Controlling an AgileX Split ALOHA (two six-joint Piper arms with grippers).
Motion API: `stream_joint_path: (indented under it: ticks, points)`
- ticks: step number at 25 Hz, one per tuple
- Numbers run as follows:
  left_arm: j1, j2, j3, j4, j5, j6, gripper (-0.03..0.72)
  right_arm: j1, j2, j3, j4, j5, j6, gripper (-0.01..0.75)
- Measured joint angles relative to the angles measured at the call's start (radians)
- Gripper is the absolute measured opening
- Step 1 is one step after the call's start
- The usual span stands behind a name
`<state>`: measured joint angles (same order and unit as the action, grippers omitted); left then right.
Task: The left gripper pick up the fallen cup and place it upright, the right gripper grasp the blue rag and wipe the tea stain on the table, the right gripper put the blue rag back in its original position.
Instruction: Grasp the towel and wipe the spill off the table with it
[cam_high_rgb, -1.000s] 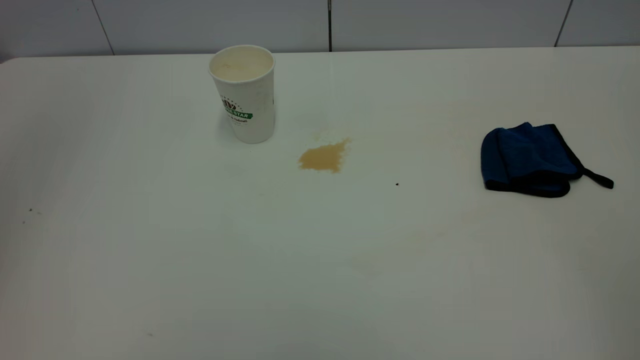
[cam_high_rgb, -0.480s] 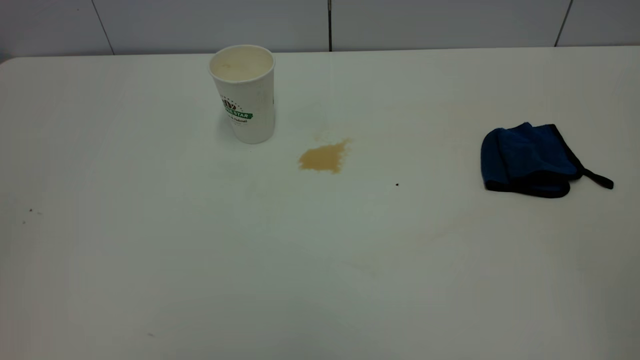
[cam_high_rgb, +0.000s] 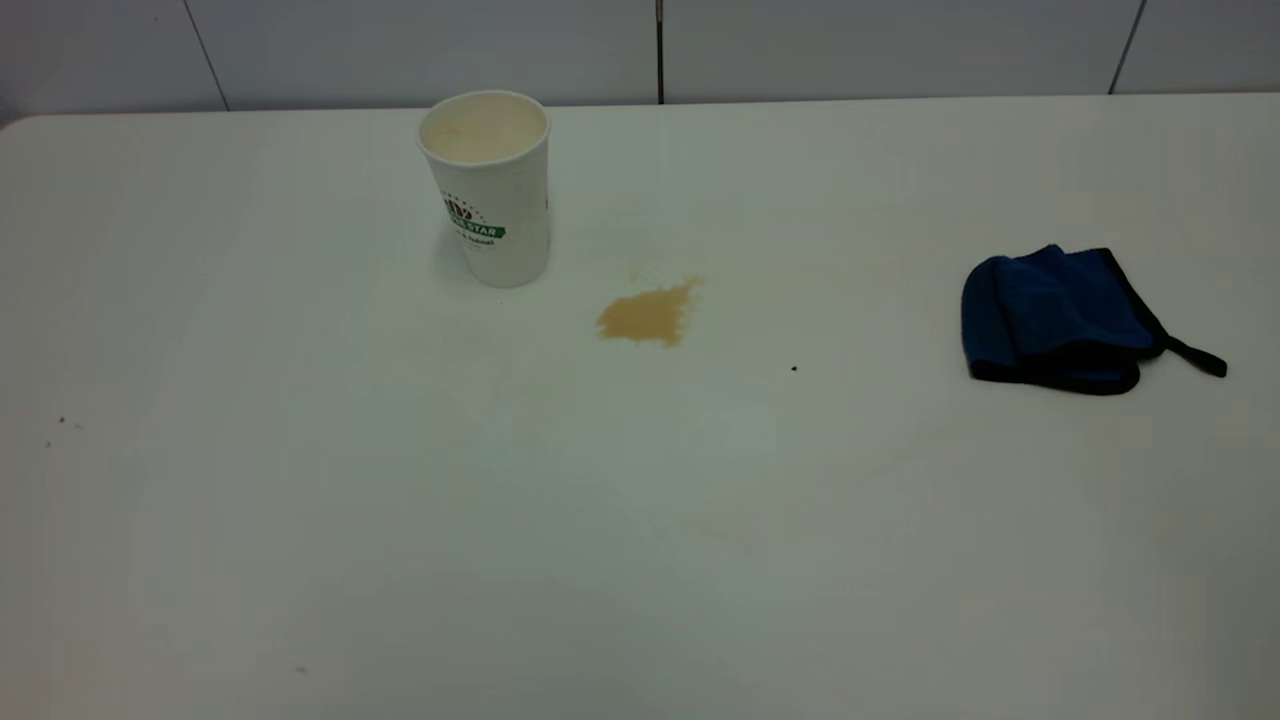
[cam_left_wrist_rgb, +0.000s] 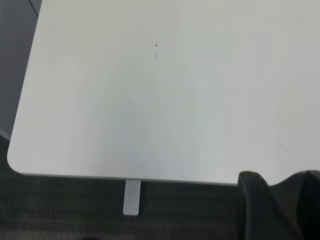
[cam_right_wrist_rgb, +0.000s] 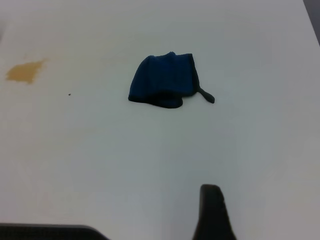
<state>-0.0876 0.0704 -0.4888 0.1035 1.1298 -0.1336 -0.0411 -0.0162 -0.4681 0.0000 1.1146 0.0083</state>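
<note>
The cup (cam_high_rgb: 487, 190) stands upright at the back left of the table (cam_high_rgb: 400, 520), with nothing holding it. The tea stain (cam_high_rgb: 648, 315) lies just to its right and shows in the right wrist view (cam_right_wrist_rgb: 24, 71) too. The blue rag (cam_high_rgb: 1060, 320) lies folded at the right side, with its loop tag pointing right. Neither gripper shows in the exterior view. The right gripper (cam_right_wrist_rgb: 212, 215) shows only as a black tip, well short of the rag (cam_right_wrist_rgb: 162, 81). The left gripper (cam_left_wrist_rgb: 275, 210) is a large black part over the table's near edge (cam_left_wrist_rgb: 30, 165).
A grey tiled wall (cam_high_rgb: 640, 50) runs behind the table. Tiny dark specks (cam_high_rgb: 794, 368) dot the tabletop. The left wrist view shows a rounded table corner, dark floor (cam_left_wrist_rgb: 60, 210) below it and a pale leg piece (cam_left_wrist_rgb: 132, 197).
</note>
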Motion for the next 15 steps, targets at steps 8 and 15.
stream_joint_path:
  ticks: [8, 15]
  points:
    - [0.055, -0.06, 0.001, -0.011, 0.0, 0.027, 0.237, 0.0, 0.0, 0.0, 0.0, 0.0, 0.0, 0.563]
    - [0.055, -0.088, 0.002, -0.022, 0.001, 0.052, 0.237, 0.0, 0.0, 0.0, 0.0, 0.0, 0.0, 0.563]
